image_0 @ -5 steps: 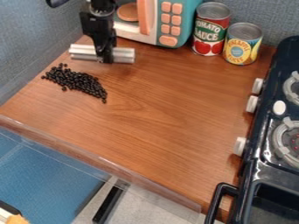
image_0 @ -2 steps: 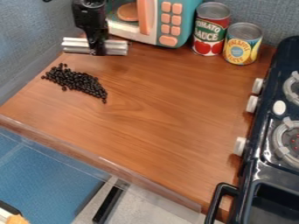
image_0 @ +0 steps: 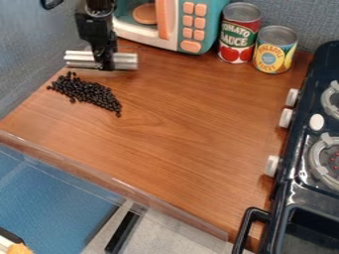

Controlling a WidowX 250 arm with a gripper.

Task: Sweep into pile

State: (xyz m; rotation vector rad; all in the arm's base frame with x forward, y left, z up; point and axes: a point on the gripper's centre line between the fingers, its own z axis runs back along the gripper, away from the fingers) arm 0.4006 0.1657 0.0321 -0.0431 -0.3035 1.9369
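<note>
The black gripper (image_0: 104, 60) hangs at the upper left of the work surface, shut on a silver bar-shaped sweeping tool (image_0: 124, 61). The tool lies crosswise and sticks out on both sides of the fingers. Just below it on the wooden surface is a long cluster of small black beans (image_0: 86, 92), slanting from upper left to lower right, with a few loose ones at its edges. A narrow strip of wood shows between tool and beans on the right; on the left they are close.
A toy microwave (image_0: 192, 25) stands behind, right of the gripper. Two cans, a red one (image_0: 239, 33) and a yellow one (image_0: 273, 51), stand at the back. A dark toy stove (image_0: 301, 163) lines the right side. A clear raised edge (image_0: 112, 181) borders the wooden table (image_0: 192, 134) in front.
The gripper and its tool have shifted left over the last second. They rose a little, then came back down close to the beans' upper end. The beans have not moved.
</note>
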